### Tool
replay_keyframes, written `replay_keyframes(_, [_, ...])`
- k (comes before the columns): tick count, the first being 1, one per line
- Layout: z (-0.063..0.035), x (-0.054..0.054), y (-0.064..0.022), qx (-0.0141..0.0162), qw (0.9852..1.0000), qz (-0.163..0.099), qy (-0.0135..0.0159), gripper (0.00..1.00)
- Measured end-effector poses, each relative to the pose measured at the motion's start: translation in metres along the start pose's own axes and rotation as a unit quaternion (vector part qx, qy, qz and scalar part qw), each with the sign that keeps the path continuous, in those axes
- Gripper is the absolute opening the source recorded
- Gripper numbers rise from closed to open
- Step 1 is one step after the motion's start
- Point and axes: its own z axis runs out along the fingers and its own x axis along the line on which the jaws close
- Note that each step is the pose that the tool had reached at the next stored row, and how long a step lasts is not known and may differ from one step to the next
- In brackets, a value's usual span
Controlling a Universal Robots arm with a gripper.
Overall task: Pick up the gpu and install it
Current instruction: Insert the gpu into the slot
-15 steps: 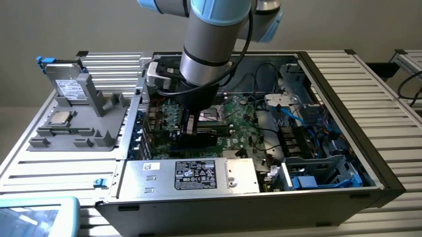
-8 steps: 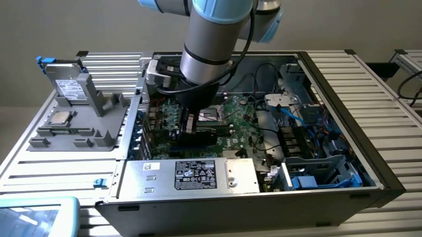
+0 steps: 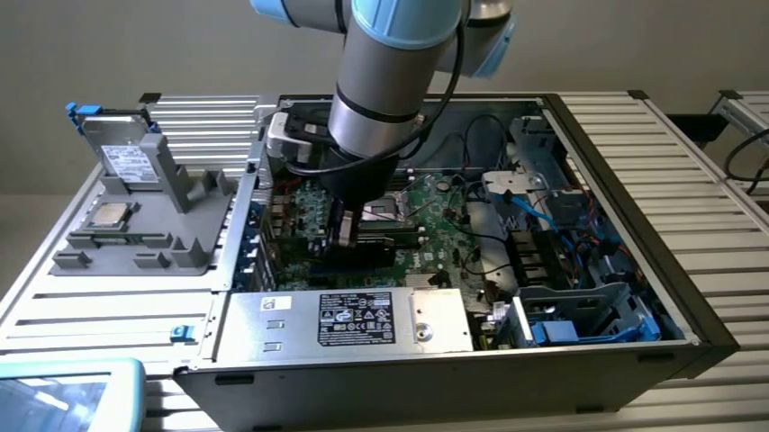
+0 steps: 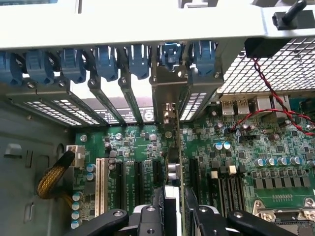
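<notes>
In the wrist view the gpu (image 4: 175,147) stands edge-on over the green motherboard (image 4: 256,142), a thin green card with its silver end bracket (image 4: 167,93) against the rear slot wall under a blue latch (image 4: 171,53). My gripper (image 4: 176,204) is shut on the card, one black finger (image 4: 158,206) on each side. The card's lower edge lines up with a black expansion slot, but I cannot tell whether it is seated. In the exterior view my gripper (image 3: 346,236) reaches straight down into the open computer case (image 3: 625,225), and the arm hides most of the card.
A grey fixture (image 3: 180,193) on the exterior view's left carries a silver drive with white label (image 3: 126,157), a processor chip (image 3: 108,214) and a memory stick (image 3: 114,238). The power supply (image 3: 348,319), blue drive cage (image 3: 589,315) and a red-black wire (image 4: 266,78) crowd the case.
</notes>
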Motion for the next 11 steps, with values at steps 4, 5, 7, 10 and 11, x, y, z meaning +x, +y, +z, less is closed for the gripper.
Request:
replay_keyframes(4, [0.0002, 0.0, -0.0001, -0.001, 1.0, 0.0, -0.0001, 0.28])
replay_keyframes(5, [0.0002, 0.0, -0.0001, -0.001, 1.0, 0.0, 0.0, 0.28])
replay_keyframes(7, [0.0002, 0.0, -0.0001, -0.001, 1.0, 0.0, 0.0, 0.28])
replay_keyframes(10, [0.0002, 0.0, -0.0001, -0.001, 1.0, 0.0, -0.0001, 0.28])
replay_keyframes(11, [0.0002, 0.0, -0.0001, -0.001, 1.0, 0.0, -0.0001, 0.28])
